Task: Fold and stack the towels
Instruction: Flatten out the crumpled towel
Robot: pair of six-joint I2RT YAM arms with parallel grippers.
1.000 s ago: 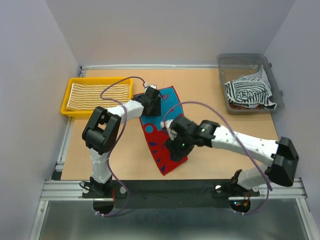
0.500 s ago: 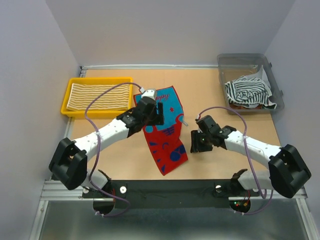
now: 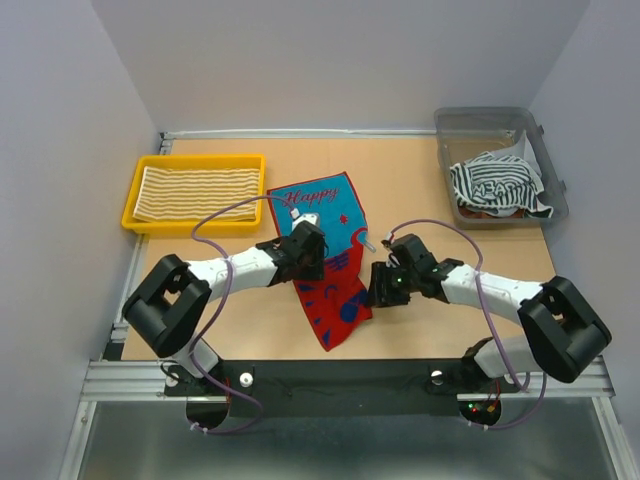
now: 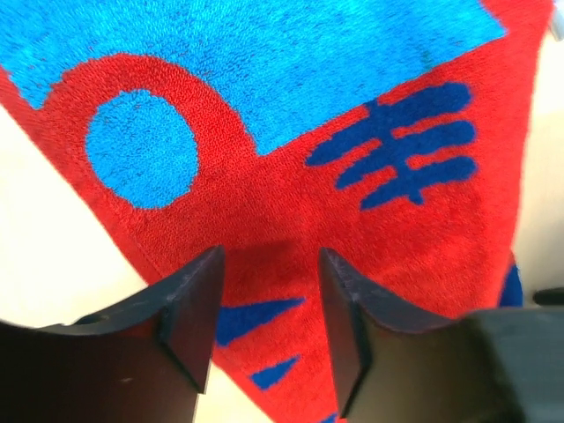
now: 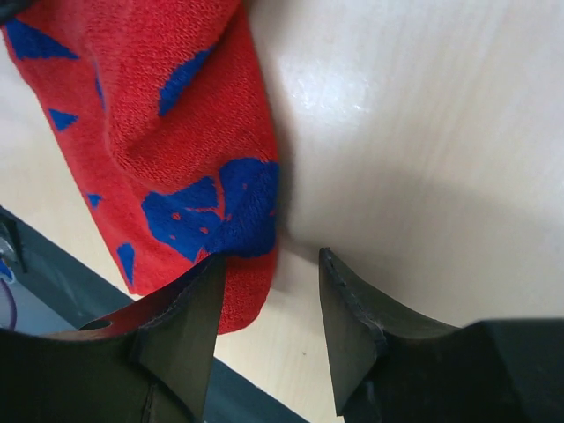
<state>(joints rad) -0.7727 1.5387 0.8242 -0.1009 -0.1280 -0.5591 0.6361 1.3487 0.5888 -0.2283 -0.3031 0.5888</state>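
Note:
The red-blue patterned towel (image 3: 325,200) lies in the middle of the table, blue end far, rucked-up red end (image 3: 335,310) near. My left gripper (image 3: 308,257) is open just above its red middle; the left wrist view shows the gripper (image 4: 269,263) with both fingers over the towel (image 4: 291,53). My right gripper (image 3: 378,287) is open at the towel's right edge; in the right wrist view the gripper (image 5: 273,266) has one finger over the towel (image 5: 150,106) and the other over bare table. The grey and rust-brown towels are mostly out of view.
A yellow tray (image 3: 128,205) at the far left holds the folded yellow-cream striped towel (image 3: 190,193). A grey bin (image 3: 545,150) at the far right holds the crumpled black-white striped towel (image 3: 495,185). The table's dark front rail (image 3: 340,375) runs in front of the towel's near corner.
My left gripper has slid from the towel's far end toward its middle, uncovering the blue part. My right gripper left the towel, swung right, then came back to its right edge.

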